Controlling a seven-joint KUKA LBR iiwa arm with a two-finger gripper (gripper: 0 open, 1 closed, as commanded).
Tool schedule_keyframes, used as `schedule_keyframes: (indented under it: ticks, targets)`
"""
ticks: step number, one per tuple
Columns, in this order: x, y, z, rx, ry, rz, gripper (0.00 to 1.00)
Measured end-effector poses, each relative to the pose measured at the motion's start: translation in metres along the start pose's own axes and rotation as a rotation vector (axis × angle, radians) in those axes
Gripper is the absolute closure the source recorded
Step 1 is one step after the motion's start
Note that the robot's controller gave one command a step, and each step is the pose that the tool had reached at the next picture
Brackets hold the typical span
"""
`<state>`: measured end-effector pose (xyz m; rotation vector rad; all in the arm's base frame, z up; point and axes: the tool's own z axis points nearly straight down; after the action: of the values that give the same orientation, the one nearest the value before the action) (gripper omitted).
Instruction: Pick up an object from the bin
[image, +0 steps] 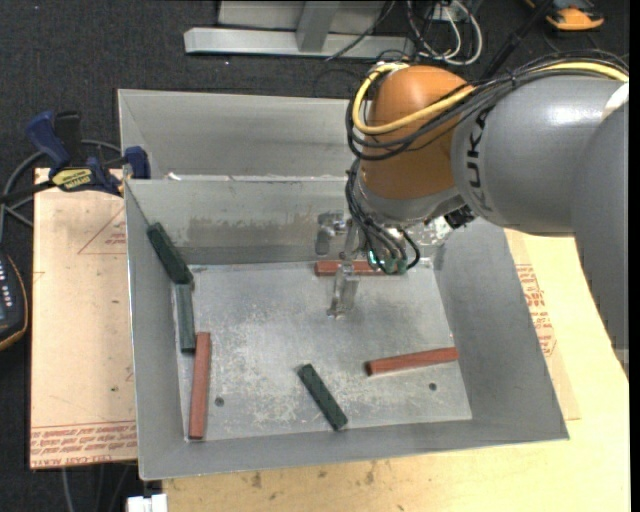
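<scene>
I see 3 along the left wall: dark green stick (168, 253), grey stick (186, 318), red-brown stick (200, 385). Second green stick (322, 397) near centre. Jaws hang far centre, beside short red block (328, 268); I can't tell their state. Red stick (410, 362) right.

Three red-brown bars (200, 385) (410, 362) (328, 268) and three dark green bars (168, 253) (186, 318) (322, 396).

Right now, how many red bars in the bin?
3: one bar along the left wall, one bar on the floor's right, one bar at the back by the gripper, partly covered. The arm may hide more.
</scene>
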<state>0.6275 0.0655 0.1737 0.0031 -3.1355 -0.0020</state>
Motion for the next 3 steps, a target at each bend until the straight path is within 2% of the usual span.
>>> schedule_keyframes:
  ticks: [1,2,3]
  targets:
    - [-0.018,-0.098,0.107,0.002,-0.007,0.011,0.0]
    - [-0.029,-0.085,0.102,0.0,-0.01,0.051,0.0]
    - [-0.031,-0.086,0.1,-0.001,-0.016,0.053,1.0]
